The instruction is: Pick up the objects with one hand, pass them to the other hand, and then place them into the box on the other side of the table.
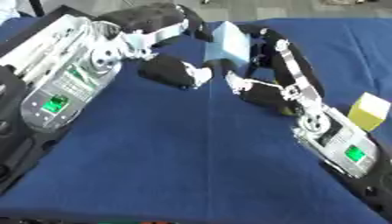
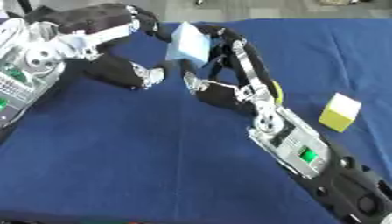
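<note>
A light blue block (image 1: 229,42) is held up over the far middle of the blue table (image 1: 191,153), between both hands. My left hand (image 1: 149,21) reaches in from the left. Its fingers curl over to the block's upper left edge, and its thumb (image 1: 180,73) sits just below the block. My right hand (image 1: 281,61) comes from the right, its fingers wrapped round the block's right side and its thumb (image 1: 249,87) under it. The block's back face is hidden. A yellow block (image 2: 339,112) lies on the cloth at the right.
Both forearms, with green-lit panels, slant in from the lower left (image 1: 57,103) and lower right (image 2: 306,155). A sliver of yellow (image 2: 276,93) shows behind my right wrist. No box shows in either view.
</note>
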`<state>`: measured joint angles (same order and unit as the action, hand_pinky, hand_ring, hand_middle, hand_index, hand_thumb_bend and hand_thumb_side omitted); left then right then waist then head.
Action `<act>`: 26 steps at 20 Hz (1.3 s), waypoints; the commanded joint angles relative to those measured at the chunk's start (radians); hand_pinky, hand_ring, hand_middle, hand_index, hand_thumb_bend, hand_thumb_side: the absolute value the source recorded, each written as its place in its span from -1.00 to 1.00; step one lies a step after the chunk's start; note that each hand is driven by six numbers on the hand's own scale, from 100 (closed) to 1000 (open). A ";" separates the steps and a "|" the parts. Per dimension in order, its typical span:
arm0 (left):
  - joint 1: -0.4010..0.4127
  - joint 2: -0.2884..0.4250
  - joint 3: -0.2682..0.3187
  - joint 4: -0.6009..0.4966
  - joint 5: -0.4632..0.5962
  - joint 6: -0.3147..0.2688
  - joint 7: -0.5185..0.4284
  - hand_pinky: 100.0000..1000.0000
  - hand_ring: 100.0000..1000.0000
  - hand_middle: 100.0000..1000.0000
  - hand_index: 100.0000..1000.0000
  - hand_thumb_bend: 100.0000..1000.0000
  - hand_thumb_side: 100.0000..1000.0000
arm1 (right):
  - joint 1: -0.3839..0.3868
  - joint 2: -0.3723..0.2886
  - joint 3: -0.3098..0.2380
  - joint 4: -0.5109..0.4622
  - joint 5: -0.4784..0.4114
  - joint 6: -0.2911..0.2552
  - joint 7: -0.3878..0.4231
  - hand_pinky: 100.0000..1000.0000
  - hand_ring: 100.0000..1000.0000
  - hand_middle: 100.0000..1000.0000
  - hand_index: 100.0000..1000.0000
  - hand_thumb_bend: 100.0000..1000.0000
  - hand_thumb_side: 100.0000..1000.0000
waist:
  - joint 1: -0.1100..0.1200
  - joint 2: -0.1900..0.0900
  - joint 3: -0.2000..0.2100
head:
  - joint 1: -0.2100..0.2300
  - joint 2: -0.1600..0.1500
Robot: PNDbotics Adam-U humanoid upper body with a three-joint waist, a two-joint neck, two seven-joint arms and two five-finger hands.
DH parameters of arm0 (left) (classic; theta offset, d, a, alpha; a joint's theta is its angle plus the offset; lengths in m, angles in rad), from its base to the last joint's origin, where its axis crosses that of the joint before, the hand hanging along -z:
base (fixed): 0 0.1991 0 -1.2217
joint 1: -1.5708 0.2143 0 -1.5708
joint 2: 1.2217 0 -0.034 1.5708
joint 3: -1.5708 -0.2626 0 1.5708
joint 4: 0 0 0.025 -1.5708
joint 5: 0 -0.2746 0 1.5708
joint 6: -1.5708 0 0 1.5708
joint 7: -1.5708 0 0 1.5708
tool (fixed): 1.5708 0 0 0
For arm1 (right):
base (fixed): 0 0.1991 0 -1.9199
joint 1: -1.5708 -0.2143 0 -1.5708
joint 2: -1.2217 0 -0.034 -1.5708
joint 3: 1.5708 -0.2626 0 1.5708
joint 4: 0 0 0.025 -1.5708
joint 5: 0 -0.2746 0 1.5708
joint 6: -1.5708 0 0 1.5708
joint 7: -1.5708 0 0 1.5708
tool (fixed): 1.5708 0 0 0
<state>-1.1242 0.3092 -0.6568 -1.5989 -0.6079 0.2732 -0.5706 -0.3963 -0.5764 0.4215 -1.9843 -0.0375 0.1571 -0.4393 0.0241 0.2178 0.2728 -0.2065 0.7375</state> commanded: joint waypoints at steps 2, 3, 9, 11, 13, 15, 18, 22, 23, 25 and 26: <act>-0.012 0.006 0.008 -0.002 -0.014 -0.015 -0.002 0.89 0.71 0.52 0.74 -0.65 -0.11 | -0.011 -0.005 0.003 -0.016 0.019 -0.009 0.007 -0.48 -0.08 0.31 0.01 -1.00 -1.00 | -0.001 -0.014 -0.001 | 0.000 0.001; -0.012 0.006 0.009 -0.002 -0.018 -0.016 -0.003 0.90 0.72 0.52 0.76 -0.60 -0.18 | -0.010 -0.005 0.004 -0.016 0.021 -0.011 0.007 -0.48 -0.08 0.31 0.01 -1.00 -1.00 | -0.001 -0.014 -0.002 | 0.000 0.001; -0.011 0.006 0.014 -0.002 -0.067 -0.003 0.016 0.92 0.73 0.54 0.81 -0.37 -0.54 | -0.009 -0.004 0.009 -0.016 0.026 -0.017 0.007 -0.49 -0.08 0.30 0.01 -1.00 -1.00 | -0.001 -0.013 -0.003 | 0.001 0.001; -0.011 0.006 0.015 -0.002 -0.082 0.007 0.030 0.92 0.73 0.54 0.81 -0.36 -0.51 | -0.008 -0.005 0.012 -0.016 0.027 -0.020 0.008 -0.49 -0.08 0.30 0.01 -1.00 -1.00 | -0.001 -0.013 -0.002 | 0.001 0.002; -0.011 0.005 0.015 -0.003 -0.095 0.018 0.042 0.92 0.73 0.54 0.81 -0.34 -0.50 | -0.008 -0.005 0.015 -0.016 0.029 -0.022 0.011 -0.49 -0.08 0.30 0.01 -1.00 -1.00 | -0.002 -0.013 -0.002 | 0.003 0.002; -0.011 0.005 0.014 -0.005 -0.106 0.029 0.049 0.92 0.73 0.53 0.80 -0.33 -0.50 | -0.007 -0.006 0.017 -0.016 0.032 -0.026 0.012 -0.50 -0.08 0.30 0.00 -1.00 -1.00 | -0.002 -0.013 -0.001 | 0.004 0.003; -0.011 0.005 0.017 -0.004 -0.119 0.051 0.062 0.91 0.72 0.53 0.80 -0.35 -0.50 | -0.007 -0.007 0.018 -0.016 0.033 -0.031 0.011 -0.50 -0.08 0.30 0.00 -1.00 -1.00 | -0.003 -0.014 0.000 | 0.006 0.003; -0.010 0.005 0.020 -0.002 -0.130 0.084 0.085 0.90 0.71 0.52 0.79 -0.40 -0.46 | -0.005 -0.007 0.019 -0.016 0.032 -0.034 0.007 -0.50 -0.08 0.30 0.00 -1.00 -1.00 | -0.004 -0.014 0.001 | 0.008 0.004; -0.010 0.005 0.019 -0.002 -0.129 0.088 0.089 0.90 0.71 0.52 0.79 -0.40 -0.46 | -0.005 -0.008 0.020 -0.016 0.032 -0.035 0.006 -0.50 -0.08 0.30 0.00 -1.00 -1.00 | -0.004 -0.014 0.001 | 0.009 0.004; -0.010 0.004 0.018 -0.001 -0.127 0.093 0.093 0.90 0.71 0.52 0.79 -0.40 -0.46 | -0.005 -0.008 0.020 -0.016 0.032 -0.035 0.005 -0.50 -0.08 0.30 0.00 -1.00 -1.00 | -0.004 -0.014 0.001 | 0.009 0.004; -0.010 0.004 0.017 -0.001 -0.127 0.094 0.094 0.90 0.71 0.52 0.79 -0.40 -0.46 | -0.005 -0.008 0.020 -0.016 0.032 -0.036 0.005 -0.50 -0.08 0.30 0.00 -1.00 -1.00 | -0.004 -0.014 0.001 | 0.009 0.004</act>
<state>-1.1184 0.3065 -0.6559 -1.5943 -0.7312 0.3609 -0.4807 -0.3950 -0.5745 0.4449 -1.9843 -0.0124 0.1257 -0.4341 0.0212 0.2190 0.2726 -0.1998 0.7377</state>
